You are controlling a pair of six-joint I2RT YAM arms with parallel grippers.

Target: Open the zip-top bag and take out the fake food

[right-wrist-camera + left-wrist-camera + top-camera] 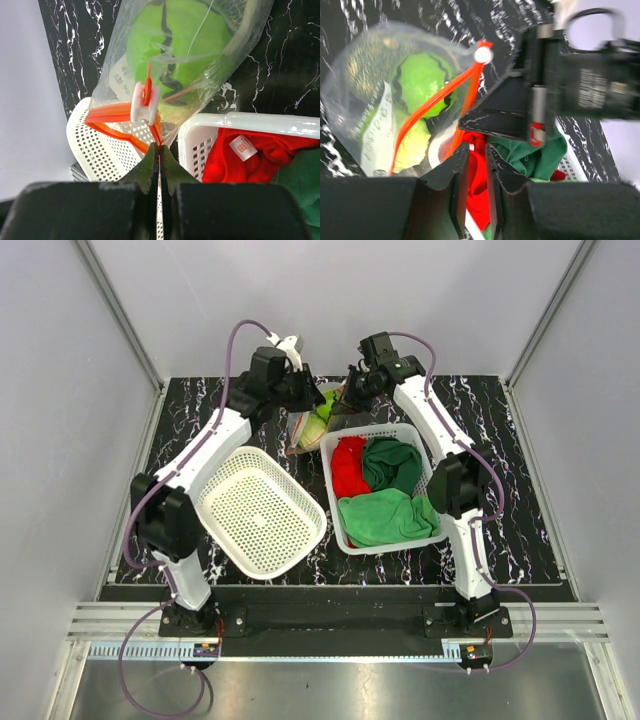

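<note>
On the black white-veined marble table [500, 440], the empty white perforated plastic basket [262, 512] lies toward the near-left. The second white perforated basket [370, 430], holding a red cloth [348, 465] and green cloths [388, 515], sits right of centre. Between their far ends, near the middle of the far edge, the clear crinkly zip-top bag [117, 60] hangs between the two arms. Its red-orange zip strip [112, 112] is pulled into a partly parted loop. The right gripper [159, 152] is clenched on one lip of that strip. The left gripper [476, 170] shows only a narrow slit between its jaws, and the strip runs down to its fingertip. Whether it really pinches the other lip I cannot tell. That is the main risk: if only one lip is held, pulling apart would probably drag the whole floppy bag sideways rather than widen the mouth. The thin strip could also slide out of the right gripper's tips, dropping the bag onto a basket rim or the table. Inside are the bright green toy ball [422, 85], a pale yellow-green rounded piece [415, 142] and a duller grey-green leafy piece [365, 60]. Being round, they might roll off toward a table edge if the mouth tips down too early. The small white slider [145, 102] sits partway along the strip and may block further opening.
</note>
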